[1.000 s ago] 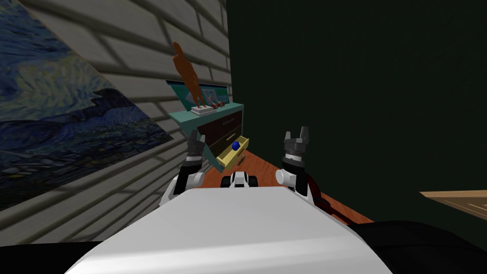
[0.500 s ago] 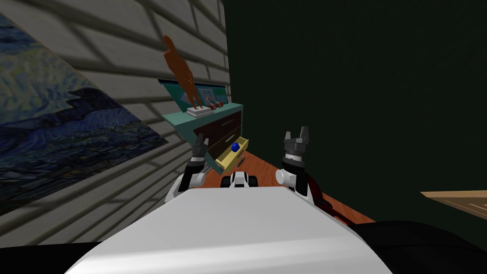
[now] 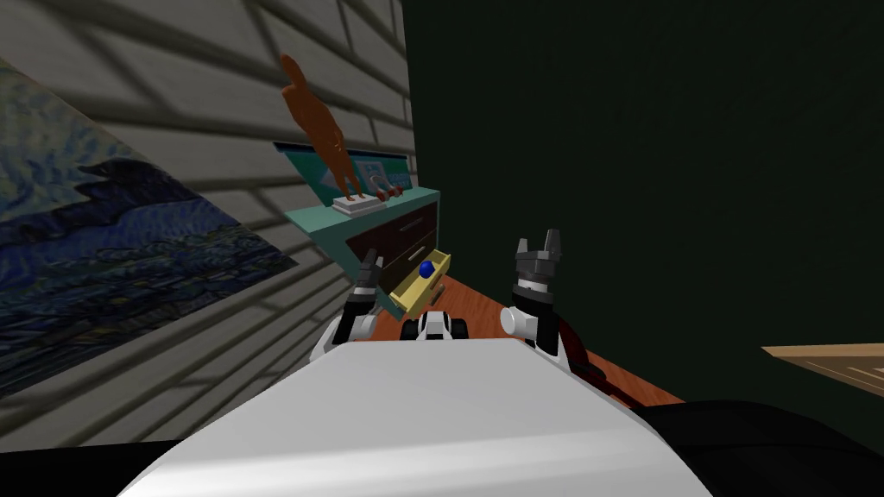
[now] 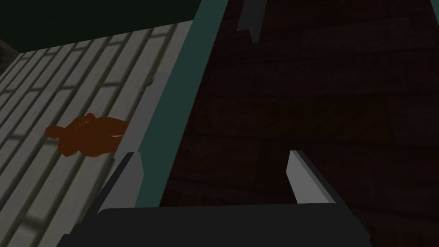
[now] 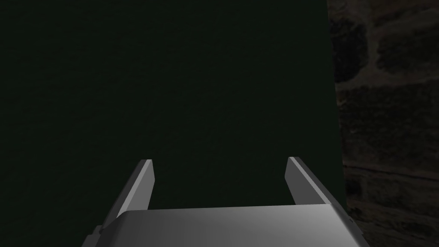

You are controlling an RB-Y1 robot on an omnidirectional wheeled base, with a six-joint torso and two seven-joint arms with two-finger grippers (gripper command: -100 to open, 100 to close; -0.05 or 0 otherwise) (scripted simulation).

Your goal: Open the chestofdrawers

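At front of teal chest of drawers (image 3: 406, 231): yellow-lined bottom drawer (image 3: 416, 293) pulled out, blue ball (image 3: 426, 269) inside. Left gripper (image 3: 372, 261) spread, empty, beside it; right gripper (image 3: 539, 242) spread, empty.

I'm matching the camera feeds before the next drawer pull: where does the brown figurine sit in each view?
Head view: the brown figurine stands on the chest of drawers, against the grey brick wall.
Left wrist view: it lies past the chest's teal top edge, beside the open left tool.
Right wrist view: the open right tool faces the dark green wall instead.
Shared landmark: that dark green wall.
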